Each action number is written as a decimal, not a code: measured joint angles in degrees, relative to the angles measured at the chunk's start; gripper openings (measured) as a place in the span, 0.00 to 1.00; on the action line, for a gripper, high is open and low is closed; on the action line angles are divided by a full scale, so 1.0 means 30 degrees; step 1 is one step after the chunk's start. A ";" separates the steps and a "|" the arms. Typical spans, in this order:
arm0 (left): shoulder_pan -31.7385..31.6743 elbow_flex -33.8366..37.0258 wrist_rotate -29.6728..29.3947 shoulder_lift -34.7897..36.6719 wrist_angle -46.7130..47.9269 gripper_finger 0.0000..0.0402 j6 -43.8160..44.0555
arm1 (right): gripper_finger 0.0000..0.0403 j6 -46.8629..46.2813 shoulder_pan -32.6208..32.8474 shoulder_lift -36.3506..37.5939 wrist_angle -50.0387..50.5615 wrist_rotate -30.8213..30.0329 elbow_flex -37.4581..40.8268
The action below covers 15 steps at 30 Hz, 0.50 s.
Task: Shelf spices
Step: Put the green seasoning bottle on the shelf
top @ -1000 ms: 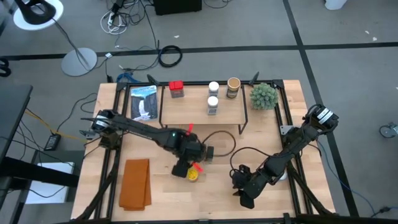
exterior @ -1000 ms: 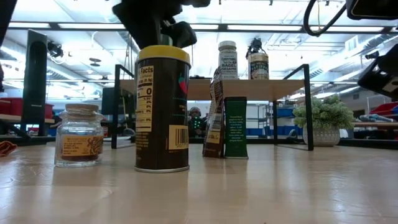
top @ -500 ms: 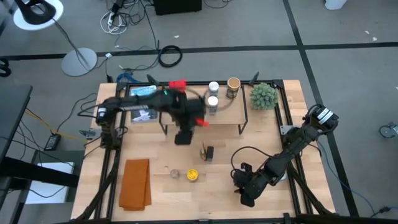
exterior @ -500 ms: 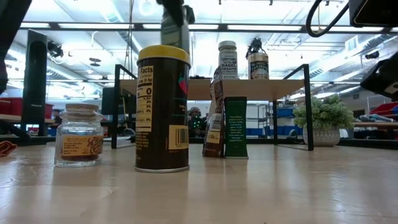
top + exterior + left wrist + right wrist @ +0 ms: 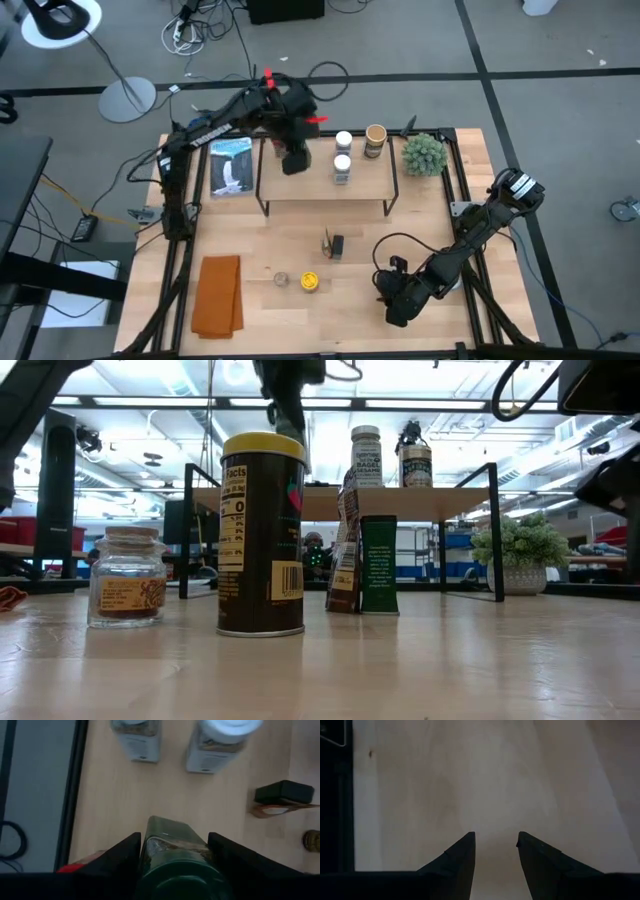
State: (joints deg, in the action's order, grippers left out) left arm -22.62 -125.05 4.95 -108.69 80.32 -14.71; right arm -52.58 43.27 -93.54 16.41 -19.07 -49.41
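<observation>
1. Jar with a green lid (image 5: 180, 865) sits clamped in the left tool (image 5: 294, 158), above the shelf (image 5: 320, 185) at its left end.
2. Two white-lidded jars (image 5: 342, 155) stand just beside; a sideways drift could topple them.
3. Releasing too high may tip it.
4. Right tool (image 5: 495, 855) rests low over the worktop (image 5: 260, 250), fingers apart, empty.

- Four containers (image 5: 343, 140) stand on the shelf (image 5: 325, 185), near its rear edge.
- One green-lidded jar (image 5: 175, 862) sits in the left gripper (image 5: 294, 160).
- Three spice containers (image 5: 311, 283) stand on the tabletop (image 5: 270, 240).
</observation>
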 joint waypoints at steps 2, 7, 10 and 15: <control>-0.0341 0.0000 0.0394 -0.0329 -0.0114 0.57 -0.0159 | 0.37 -0.0137 -0.0049 0.0000 0.0199 -0.0326 0.0000; -0.0691 0.0007 0.0933 -0.1262 -0.0948 0.57 -0.0594 | 0.37 -0.0491 -0.0208 0.0000 0.0523 -0.0468 0.0000; -0.0719 0.0007 0.0917 -0.1672 -0.1087 0.57 -0.0832 | 0.37 -0.0466 -0.0237 0.0000 0.0596 -0.0497 0.0000; -0.0711 0.0007 0.0416 -0.1856 -0.1015 0.57 -0.0942 | 0.37 -0.0473 -0.0233 0.0000 0.0729 -0.0495 0.0000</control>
State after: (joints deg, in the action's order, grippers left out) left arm -24.75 -125.03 6.20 -114.26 77.27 -17.54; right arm -54.00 42.57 -93.54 18.60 -20.55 -49.41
